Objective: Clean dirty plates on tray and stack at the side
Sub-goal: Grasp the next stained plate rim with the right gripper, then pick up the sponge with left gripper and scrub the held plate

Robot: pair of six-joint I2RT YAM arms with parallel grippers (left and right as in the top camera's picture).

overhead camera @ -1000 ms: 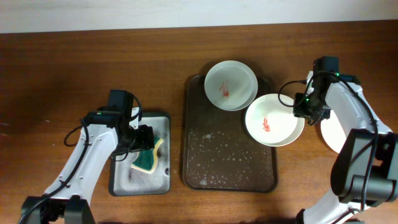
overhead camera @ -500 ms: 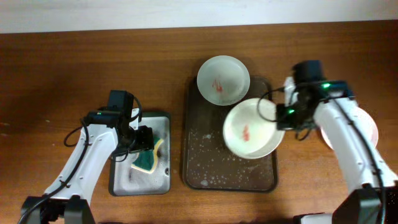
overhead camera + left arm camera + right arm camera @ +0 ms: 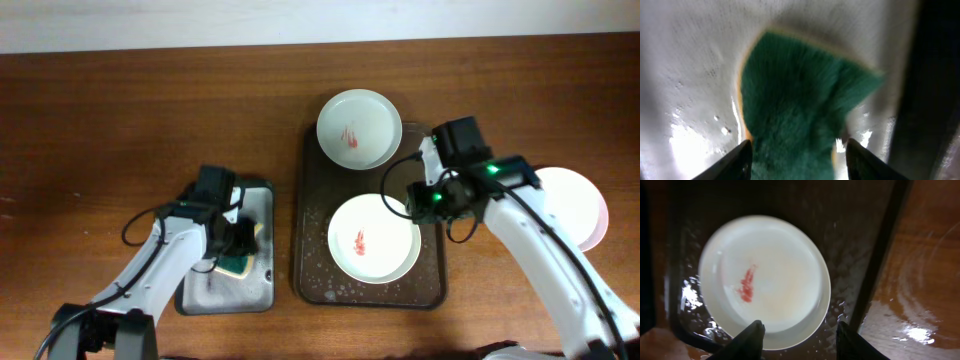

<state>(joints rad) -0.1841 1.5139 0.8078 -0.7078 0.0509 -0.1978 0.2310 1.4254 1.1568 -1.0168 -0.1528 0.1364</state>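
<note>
– Since a second ago the right gripper (image 3: 426,200) has carried the plate (image 3: 374,238) from the tray's (image 3: 318,255) 3 o'clock edge to its 6 o'clock half, where it now lies flat. The left arm has come down toward the sponge.

– What else from overhead?

– The right gripper sits at that plate's 2 o'clock rim. A far plate (image 3: 359,128), also with a red smear, lies at the tray's 12 o'clock and overhangs the rim. A clean plate (image 3: 585,205) rests on the table (image 3: 100,100) at 3 o'clock, partly under the right arm. At 9 o'clock stands a grey pan (image 3: 212,296), with the left gripper (image 3: 238,238) over the sponge (image 3: 237,265) in it.

– And the left wrist view?

– Blurred. The green sponge (image 3: 795,100) fills the space between the two fingers (image 3: 742,161) and runs on toward 12 o'clock over the wet pan (image 3: 690,75). Whether they squeeze it or merely flank it, I cannot tell.

– The right wrist view?

– The fingers (image 3: 754,336) stand wide apart, released, at the plate's (image 3: 770,270) near rim. The plate lies at 12 o'clock from them on the wet tray (image 3: 850,210), its smear (image 3: 746,283) toward 9 o'clock. The tray's rim runs past at 3 o'clock, with the table (image 3: 925,280) beyond.
</note>
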